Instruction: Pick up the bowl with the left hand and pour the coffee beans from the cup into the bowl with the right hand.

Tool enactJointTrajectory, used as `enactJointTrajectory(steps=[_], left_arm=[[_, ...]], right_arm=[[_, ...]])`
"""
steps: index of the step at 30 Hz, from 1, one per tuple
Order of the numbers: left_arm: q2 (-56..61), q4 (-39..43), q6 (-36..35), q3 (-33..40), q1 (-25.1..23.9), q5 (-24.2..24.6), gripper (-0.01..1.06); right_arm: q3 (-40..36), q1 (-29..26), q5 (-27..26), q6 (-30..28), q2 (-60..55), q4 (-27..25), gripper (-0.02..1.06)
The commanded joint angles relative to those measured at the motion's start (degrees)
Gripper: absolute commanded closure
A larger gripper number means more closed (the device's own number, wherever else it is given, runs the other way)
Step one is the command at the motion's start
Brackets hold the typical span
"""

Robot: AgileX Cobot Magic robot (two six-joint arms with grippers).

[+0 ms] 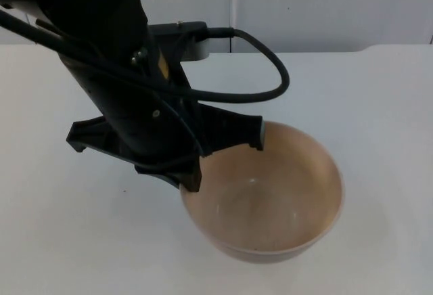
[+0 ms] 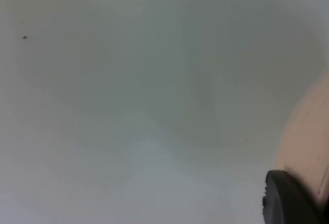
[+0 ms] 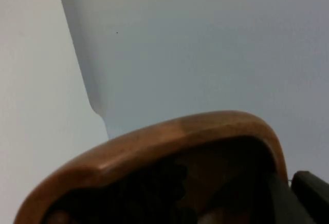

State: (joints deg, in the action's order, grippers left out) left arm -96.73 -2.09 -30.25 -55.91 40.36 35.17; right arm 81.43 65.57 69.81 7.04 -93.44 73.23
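A tan, empty bowl (image 1: 270, 200) hangs above the white table, close under the top camera. My left gripper (image 1: 194, 176) is shut on the bowl's left rim, and the arm covers that part of the rim. In the left wrist view a black fingertip (image 2: 285, 201) lies against the bowl's outer wall (image 2: 308, 136). My right gripper (image 3: 280, 203) is shut on a brown wooden cup (image 3: 180, 134), with one black finger (image 3: 311, 188) against its side. Dark coffee beans (image 3: 149, 193) lie inside the cup, which is held in front of the wall.
The white table (image 1: 379, 92) stretches around and behind the bowl. A grey partition wall (image 1: 325, 11) closes it off at the back.
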Motion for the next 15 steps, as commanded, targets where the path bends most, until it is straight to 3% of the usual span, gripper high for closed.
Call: enactJointTrajectory(steps=[1, 6, 15], left_arm=[[0.11, -0.69, -0.11, -0.36, 0.32, -0.16, 1.05], [0.11, -0.69, -0.11, -0.36, 0.32, -0.29, 1.05], [0.11, -0.69, -0.11, -0.36, 0.32, -0.38, 1.05]], right_arm=[[0.00, 0.30, 0.15, -1.14, 0.58, 1.60, 1.05], [0.00, 0.56, 0.15, -1.53, 0.58, 2.07, 1.05], [0.00, 2.44, 0.15, -2.18, -3.65, 7.35, 1.05]])
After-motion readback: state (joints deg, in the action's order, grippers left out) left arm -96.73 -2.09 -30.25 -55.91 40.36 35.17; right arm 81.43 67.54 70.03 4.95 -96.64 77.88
